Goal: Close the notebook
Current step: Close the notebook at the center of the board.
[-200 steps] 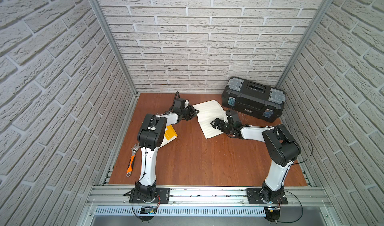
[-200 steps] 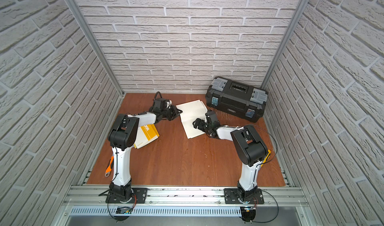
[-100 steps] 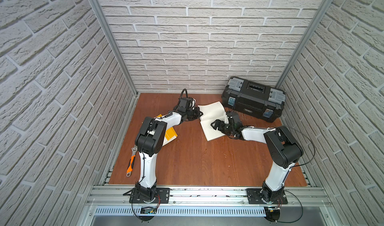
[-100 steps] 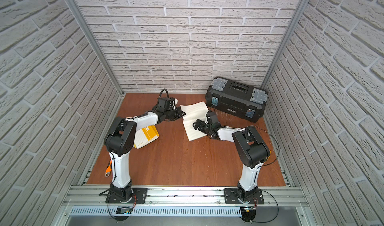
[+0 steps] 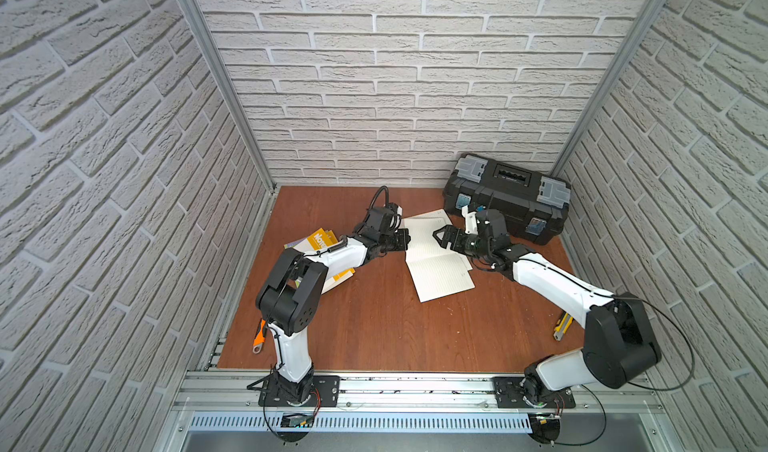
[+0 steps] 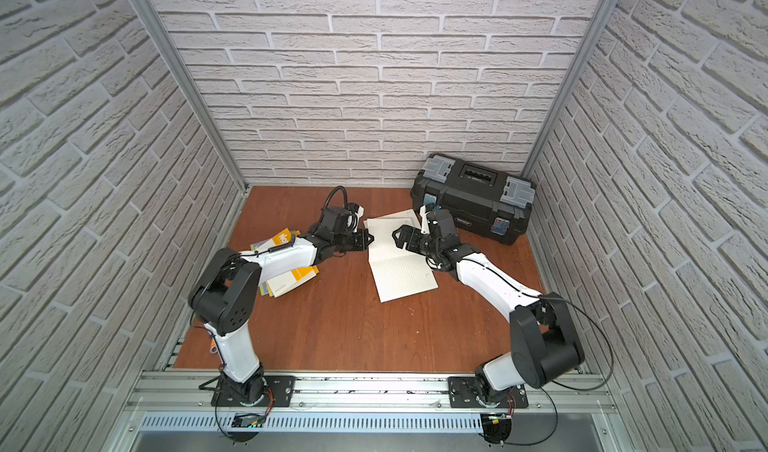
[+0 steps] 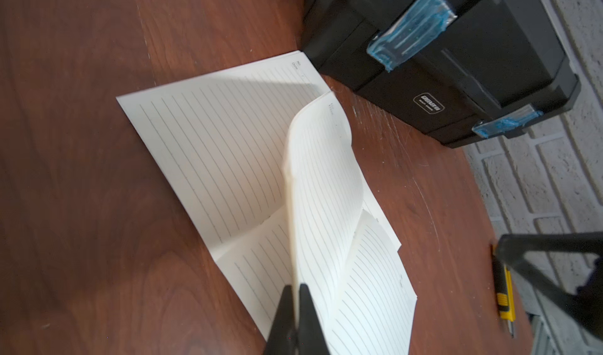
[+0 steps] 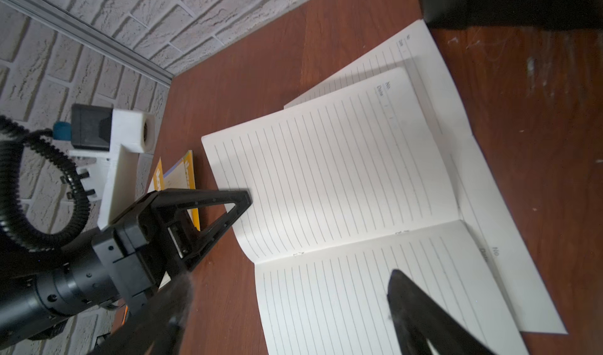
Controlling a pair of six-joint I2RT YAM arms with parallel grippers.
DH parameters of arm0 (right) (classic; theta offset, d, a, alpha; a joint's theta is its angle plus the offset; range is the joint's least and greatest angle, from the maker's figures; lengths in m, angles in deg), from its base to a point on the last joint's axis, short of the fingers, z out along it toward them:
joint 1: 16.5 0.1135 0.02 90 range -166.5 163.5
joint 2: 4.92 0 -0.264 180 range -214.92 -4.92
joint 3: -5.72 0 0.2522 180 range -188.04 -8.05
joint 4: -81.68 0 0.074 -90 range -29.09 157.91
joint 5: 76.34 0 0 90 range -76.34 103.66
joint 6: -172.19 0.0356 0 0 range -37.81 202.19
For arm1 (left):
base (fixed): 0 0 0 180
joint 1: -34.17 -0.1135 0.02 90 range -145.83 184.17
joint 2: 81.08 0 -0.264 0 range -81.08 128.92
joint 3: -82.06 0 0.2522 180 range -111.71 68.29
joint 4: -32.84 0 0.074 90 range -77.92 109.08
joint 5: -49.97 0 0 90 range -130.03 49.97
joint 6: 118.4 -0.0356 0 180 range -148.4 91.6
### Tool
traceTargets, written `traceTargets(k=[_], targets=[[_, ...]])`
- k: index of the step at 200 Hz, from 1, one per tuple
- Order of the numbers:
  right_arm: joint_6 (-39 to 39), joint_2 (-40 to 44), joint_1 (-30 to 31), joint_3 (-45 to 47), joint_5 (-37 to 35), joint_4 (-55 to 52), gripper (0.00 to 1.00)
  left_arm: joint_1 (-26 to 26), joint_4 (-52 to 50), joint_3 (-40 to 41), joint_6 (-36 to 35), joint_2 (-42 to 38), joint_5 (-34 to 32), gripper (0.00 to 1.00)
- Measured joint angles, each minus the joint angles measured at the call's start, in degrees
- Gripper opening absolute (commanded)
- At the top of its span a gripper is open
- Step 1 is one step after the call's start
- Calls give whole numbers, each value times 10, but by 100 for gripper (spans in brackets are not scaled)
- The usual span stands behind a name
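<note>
Left pincer [image 7: 296, 299] clamps a lifted leaf of the open notebook [image 7: 212, 147], right pincer [image 5: 441, 235] gaping nearby; next, likely folding it over the spine.

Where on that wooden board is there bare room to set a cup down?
The widest bare patch of tabletop lies in front of the open notebook, between the orange wrench and the yellow knife. A smaller one sits at the back wall, beyond the yellow booklets. Around the toolbox it is crowded.

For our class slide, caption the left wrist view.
Left gripper shut on lifted pages of the open notebook, black toolbox beyond.
</note>
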State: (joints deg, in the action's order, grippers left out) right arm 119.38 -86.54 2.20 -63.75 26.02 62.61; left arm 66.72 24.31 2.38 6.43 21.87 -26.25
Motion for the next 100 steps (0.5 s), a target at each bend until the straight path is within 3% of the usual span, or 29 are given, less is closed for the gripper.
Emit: traceTargets(k=[35, 58, 100], targets=[[-6, 77, -12, 10, -20, -48, 94, 55, 14, 61, -58, -107, -106, 0], [-5, 123, -17, 42, -23, -65, 94, 113, 35, 112, -110, -173, -209, 0], [-3, 178, -19, 108, -26, -96, 94, 214, 108, 223, -209, -224, -391, 0]])
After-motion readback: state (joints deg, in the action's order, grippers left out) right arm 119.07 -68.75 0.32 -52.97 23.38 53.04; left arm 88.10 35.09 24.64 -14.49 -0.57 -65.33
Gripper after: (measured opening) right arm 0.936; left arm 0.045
